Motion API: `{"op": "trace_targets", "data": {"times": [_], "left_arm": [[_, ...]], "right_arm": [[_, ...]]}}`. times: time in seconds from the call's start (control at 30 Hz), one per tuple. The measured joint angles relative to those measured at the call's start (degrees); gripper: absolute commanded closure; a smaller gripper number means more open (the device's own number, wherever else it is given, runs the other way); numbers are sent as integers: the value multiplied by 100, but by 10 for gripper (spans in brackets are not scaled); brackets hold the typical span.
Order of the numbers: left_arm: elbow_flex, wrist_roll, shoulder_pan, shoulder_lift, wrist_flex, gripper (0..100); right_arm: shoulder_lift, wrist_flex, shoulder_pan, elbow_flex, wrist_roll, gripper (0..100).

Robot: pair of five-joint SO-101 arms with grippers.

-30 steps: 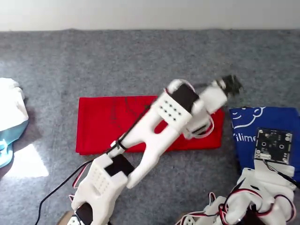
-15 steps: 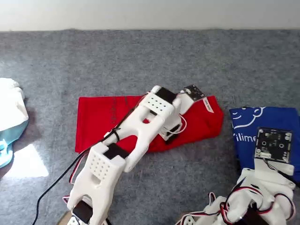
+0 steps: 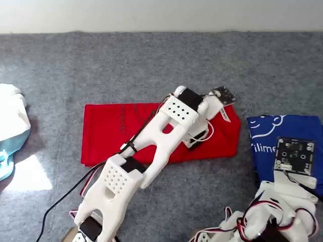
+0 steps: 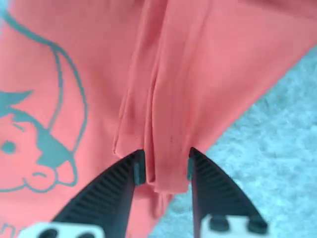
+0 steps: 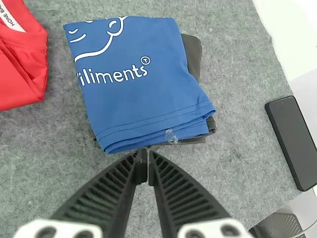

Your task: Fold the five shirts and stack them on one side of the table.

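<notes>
As my left gripper [image 4: 161, 166] sits part open over the red shirt [image 3: 116, 133] at its right end, I judge a fold underway. My right gripper [image 5: 147, 166] rests closed, empty, by the blue shirt [image 5: 133, 99].

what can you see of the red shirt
The red shirt is thin, soft-looking cloth, folded into a long rectangle that lies on the grey mat at mid-table. Its right end, by the white neck label, is bunched into pleats where the left tool has its jaws part open about a fold. A teal cartoon print shows on the cloth. The blue shirt lies to its right, apart from it.
</notes>
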Motion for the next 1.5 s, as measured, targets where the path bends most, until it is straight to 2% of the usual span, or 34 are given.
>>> {"op": "trace_targets", "data": {"times": [0.23, 0.4, 0.57, 0.9, 1.13, 1.27, 1.5], "left_arm": [[-158, 0, -26, 0, 26, 855], [563, 53, -35, -229, 26, 855], [844, 62, -352, -571, 26, 855], [1354, 88, -554, -237, -343, 855], [1266, 88, -747, 79, -475, 855], [958, 88, -765, 97, -193, 858], [615, 123, -730, -88, 18, 917]], "right_arm": [[0, 0, 0, 0, 0, 984], [0, 0, 0, 0, 0, 984], [0, 0, 0, 0, 0, 984], [0, -97, 0, 9, 0, 984], [0, -123, 0, 9, 0, 984], [0, -123, 0, 9, 0, 984], [0, -123, 0, 9, 0, 984]]}}
